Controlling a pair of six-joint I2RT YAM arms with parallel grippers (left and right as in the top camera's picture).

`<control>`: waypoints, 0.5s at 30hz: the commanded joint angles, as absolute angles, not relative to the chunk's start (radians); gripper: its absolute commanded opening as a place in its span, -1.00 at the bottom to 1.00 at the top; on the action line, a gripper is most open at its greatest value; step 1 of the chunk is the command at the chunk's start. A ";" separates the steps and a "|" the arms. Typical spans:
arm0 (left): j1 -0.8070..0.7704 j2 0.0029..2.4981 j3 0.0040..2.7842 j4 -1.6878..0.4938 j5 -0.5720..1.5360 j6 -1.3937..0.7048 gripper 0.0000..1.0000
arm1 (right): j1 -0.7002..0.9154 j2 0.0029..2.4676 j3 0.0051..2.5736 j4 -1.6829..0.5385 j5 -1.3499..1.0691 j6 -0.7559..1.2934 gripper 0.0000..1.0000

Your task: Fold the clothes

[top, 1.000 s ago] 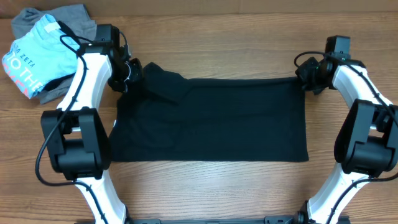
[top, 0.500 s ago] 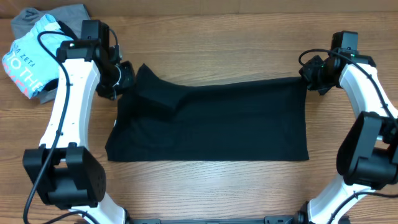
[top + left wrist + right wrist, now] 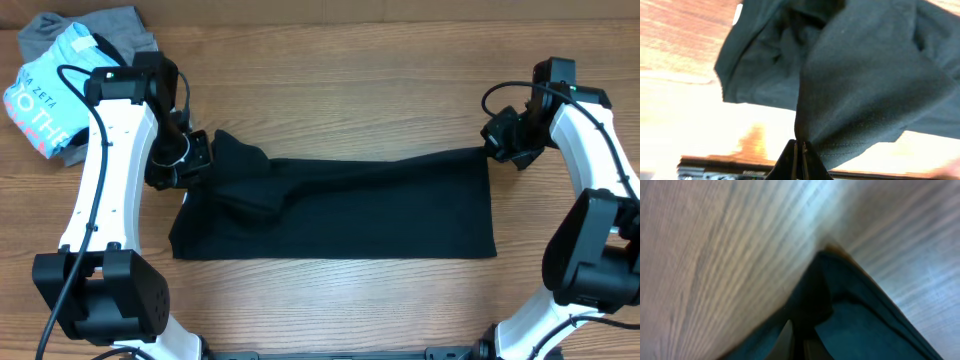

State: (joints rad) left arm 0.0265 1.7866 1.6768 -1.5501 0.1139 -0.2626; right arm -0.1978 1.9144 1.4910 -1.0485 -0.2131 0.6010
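Observation:
The black T-shirt (image 3: 340,210) lies spread across the middle of the wooden table, its far edge lifted and drawn toward the near side. My left gripper (image 3: 200,155) is shut on the shirt's far left corner, where the fabric bunches in a fold. My right gripper (image 3: 497,145) is shut on the far right corner. In the left wrist view the dark cloth (image 3: 865,75) hangs from the pinched jaws of the left gripper (image 3: 799,150), and a small white label (image 3: 737,12) shows at the top. The right wrist view shows the shirt's corner (image 3: 855,315) rising from the right gripper (image 3: 802,340).
A light blue printed shirt (image 3: 50,90) and a grey garment (image 3: 100,28) lie piled at the far left corner of the table (image 3: 350,70). Both arms' white links flank the shirt at left and right.
Both grippers have moved toward the near side with the shirt's far edge, which now lies lower over the shirt. The left corner bunches more.

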 commanded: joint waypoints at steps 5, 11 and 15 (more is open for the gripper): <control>0.025 1.735 1.639 -1.565 0.016 -0.305 -0.92 | -0.196 1.787 1.498 -1.196 -0.101 0.595 -0.92; 0.025 1.735 1.539 -1.519 0.019 -0.303 -0.92 | -0.176 1.754 1.477 -1.242 -0.067 0.595 -0.92; 0.025 1.735 1.454 -1.478 0.020 -0.305 -0.92 | -0.170 1.754 1.455 -1.246 -0.060 0.595 -0.92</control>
